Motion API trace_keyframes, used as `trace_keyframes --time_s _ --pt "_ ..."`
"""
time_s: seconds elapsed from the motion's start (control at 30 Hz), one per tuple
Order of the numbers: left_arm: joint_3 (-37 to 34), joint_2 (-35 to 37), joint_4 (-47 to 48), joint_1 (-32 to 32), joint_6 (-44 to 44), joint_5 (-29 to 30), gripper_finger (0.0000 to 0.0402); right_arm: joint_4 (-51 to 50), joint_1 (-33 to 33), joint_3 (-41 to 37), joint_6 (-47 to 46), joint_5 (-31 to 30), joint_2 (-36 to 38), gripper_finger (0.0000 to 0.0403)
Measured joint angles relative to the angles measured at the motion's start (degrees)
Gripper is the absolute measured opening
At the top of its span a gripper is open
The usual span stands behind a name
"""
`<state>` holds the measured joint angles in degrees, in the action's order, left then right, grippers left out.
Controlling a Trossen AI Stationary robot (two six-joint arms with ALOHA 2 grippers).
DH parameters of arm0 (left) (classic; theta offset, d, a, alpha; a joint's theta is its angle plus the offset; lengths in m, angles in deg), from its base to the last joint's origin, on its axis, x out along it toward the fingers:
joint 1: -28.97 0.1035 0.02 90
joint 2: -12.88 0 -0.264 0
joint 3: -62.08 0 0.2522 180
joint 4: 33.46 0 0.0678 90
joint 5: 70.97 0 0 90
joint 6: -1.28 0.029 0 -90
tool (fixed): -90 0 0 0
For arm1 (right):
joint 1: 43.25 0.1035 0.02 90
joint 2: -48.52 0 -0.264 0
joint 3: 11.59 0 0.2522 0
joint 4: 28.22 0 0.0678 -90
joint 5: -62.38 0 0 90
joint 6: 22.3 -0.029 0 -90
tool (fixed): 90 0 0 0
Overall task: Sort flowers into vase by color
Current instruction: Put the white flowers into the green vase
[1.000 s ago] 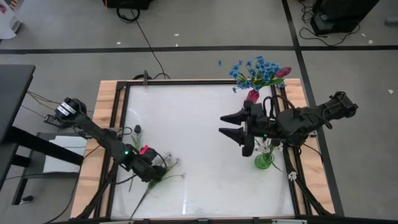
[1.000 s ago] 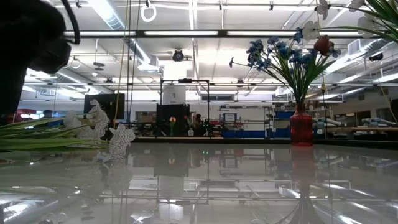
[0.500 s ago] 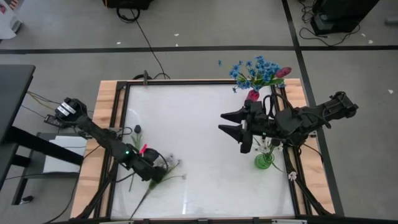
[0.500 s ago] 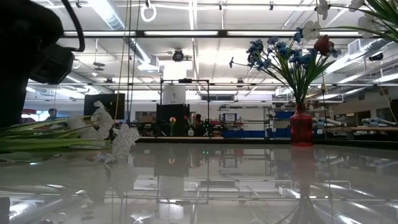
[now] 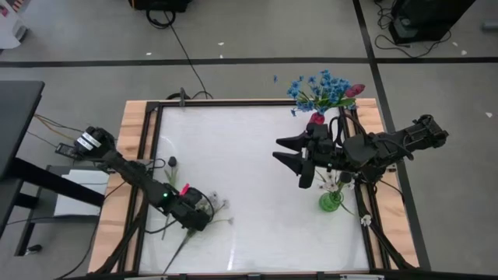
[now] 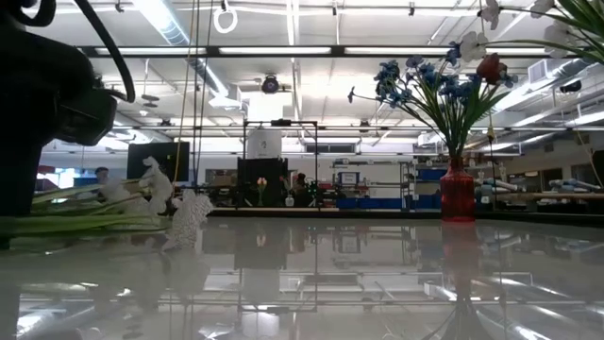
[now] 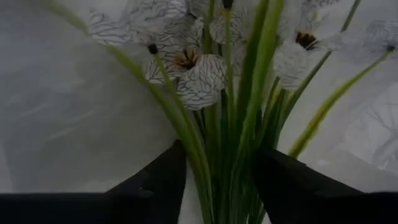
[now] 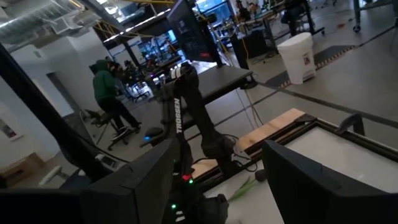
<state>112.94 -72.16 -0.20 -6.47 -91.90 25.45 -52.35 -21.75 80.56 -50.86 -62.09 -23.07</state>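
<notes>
Near edge, low view: green stems (image 6: 66, 219) are seen lying flat on the glossy worktop (image 6: 311, 274), w/ white blooms (image 6: 184, 215) at their tips. The left gripper (image 5: 201, 216) is set down over that bunch near the worktop's front-left part; in the left wrist view its fingers (image 7: 158, 180) are spread either side of the stems, w/ white dark-veined flowers (image 7: 196, 71) just ahead. The stems are straddled, not pinched, so far as can be seen. A single small dark bud (image 5: 172, 162) is lying apart, nearer the left edge of the worktop.

Mid-worktop, right side: the right gripper (image 5: 299, 159) is held above the surface, fingers wide and nothing between them. In the right wrist view the left arm (image 8: 186, 118) is seen beyond those fingers, and a person in a green hooded top (image 8: 109, 93) is standing in the room behind.

Just beside the right arm, near the right edge, a green vase (image 5: 331, 201) is standing w/ pale flowers in it.

Far right corner: a red vase (image 6: 457, 198) is upright, holding blue clusters (image 5: 315, 87) and one red-pink bud (image 5: 354, 90).
</notes>
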Motion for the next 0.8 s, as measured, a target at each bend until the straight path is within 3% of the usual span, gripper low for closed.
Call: trace_keyframes --time_s 0.27,0.57,0.7,0.8 --pt "1.24 0.99 1.11 3.0 2.36 -1.33 0.0019 -0.22 0.0 0.0 -0.37 1.54 0.0 0.0252" --pt "1.42 4.66 -6.73 8.68 6.63 0.34 0.0018 -0.5 0.0 -0.01 -0.08 5.37 0.0 0.0252" --pt "1.46 8.74 -12.4 12.52 10.51 5.05 0.0016 -0.81 -0.16 -0.02 -0.18 8.42 0.0 0.0252" --pt "1.42 13.02 -16.6 16.34 16.43 9.59 0.0015 -1.72 -1.35 -0.02 -2.38 14.27 0.17 0.0252"
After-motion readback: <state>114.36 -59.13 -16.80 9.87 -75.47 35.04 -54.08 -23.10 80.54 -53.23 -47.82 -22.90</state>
